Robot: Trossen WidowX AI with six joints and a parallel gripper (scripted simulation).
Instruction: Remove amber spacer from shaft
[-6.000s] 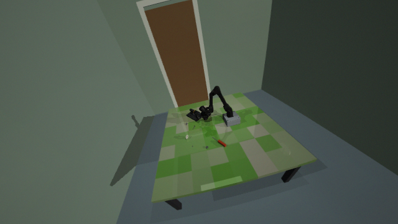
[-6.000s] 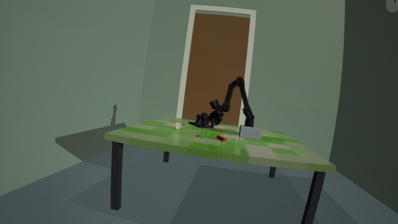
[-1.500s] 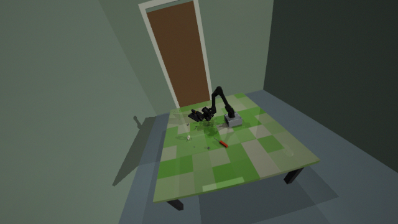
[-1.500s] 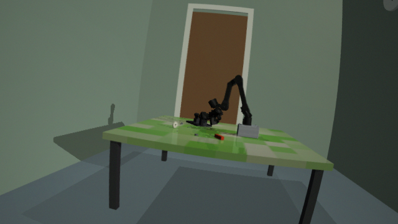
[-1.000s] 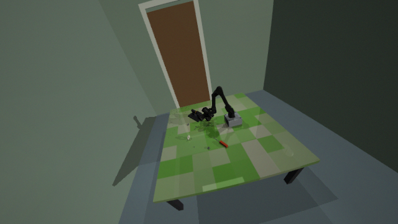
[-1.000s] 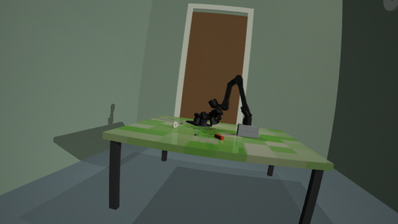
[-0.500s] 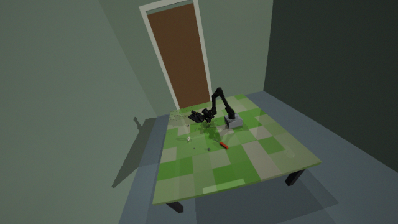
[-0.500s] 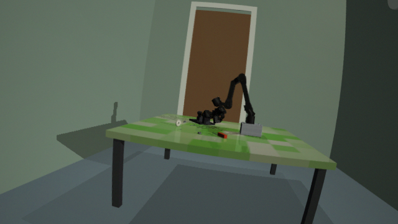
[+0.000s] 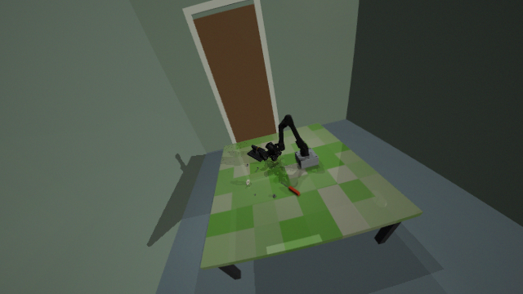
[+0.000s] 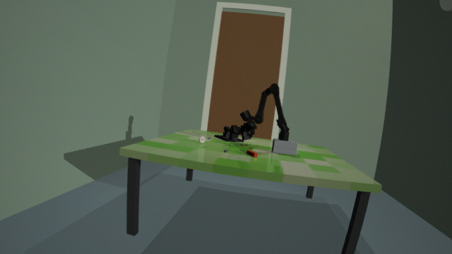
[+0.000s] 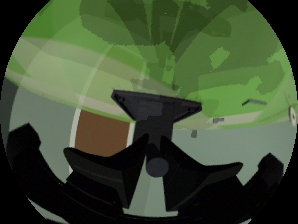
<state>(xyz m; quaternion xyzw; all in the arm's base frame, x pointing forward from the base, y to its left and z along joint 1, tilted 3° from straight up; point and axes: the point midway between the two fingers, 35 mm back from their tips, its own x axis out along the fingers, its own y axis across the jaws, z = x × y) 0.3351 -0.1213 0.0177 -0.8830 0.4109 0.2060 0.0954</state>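
The housing (image 9: 257, 153) (image 10: 231, 135) (image 11: 155, 122) is a dark assembly on a wide dark base plate, left of the arm's base in the top and exterior views. My gripper (image 11: 154, 138) is shut on the shaft (image 11: 157, 167), whose round dark grey end faces the wrist camera between the two black fingers. The gripper stands close to the housing, low over the table. The rest of the shaft is hidden behind the fingers. No amber spacer can be made out clearly. A faint orange speck shows by the housing in the top view, too small to identify.
A red-handled tool (image 9: 294, 190) (image 10: 252, 154) lies in front of the arm's grey base box (image 9: 307, 159) (image 10: 285, 147). A small white round piece (image 9: 248, 182) (image 10: 202, 140) (image 11: 293, 116) stands left of it. Several tiny dark bits lie on the patchwork green table (image 9: 347, 212) (image 10: 226, 166).
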